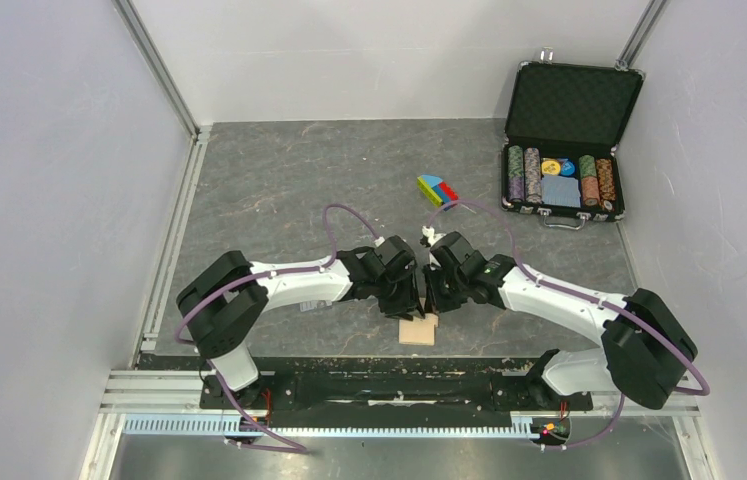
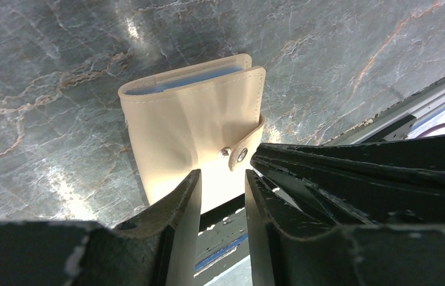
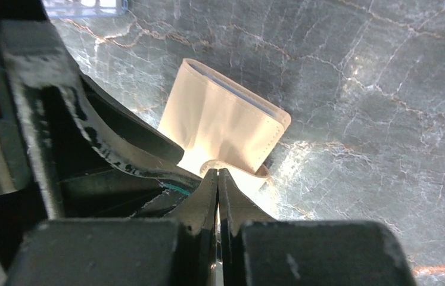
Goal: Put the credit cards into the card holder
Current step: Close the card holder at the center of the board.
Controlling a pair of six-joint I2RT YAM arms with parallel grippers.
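The tan card holder (image 1: 417,330) lies folded shut on the table near the front edge, below both wrists. In the left wrist view the card holder (image 2: 196,131) shows a blue-white pocket edge at its top, and its strap ends at the round snap button (image 2: 242,155). My left gripper (image 2: 223,173) is open just above it, with nothing between the fingers. My right gripper (image 3: 218,171) is shut, its tips against the strap (image 3: 240,171) of the card holder (image 3: 223,128). The credit cards are out of view.
A black poker-chip case (image 1: 569,100) stands open at the back right, with chips and a blue deck inside. A small coloured block (image 1: 436,189) lies mid-table. The black front rail (image 1: 379,385) runs just in front of the card holder. Walls enclose the table.
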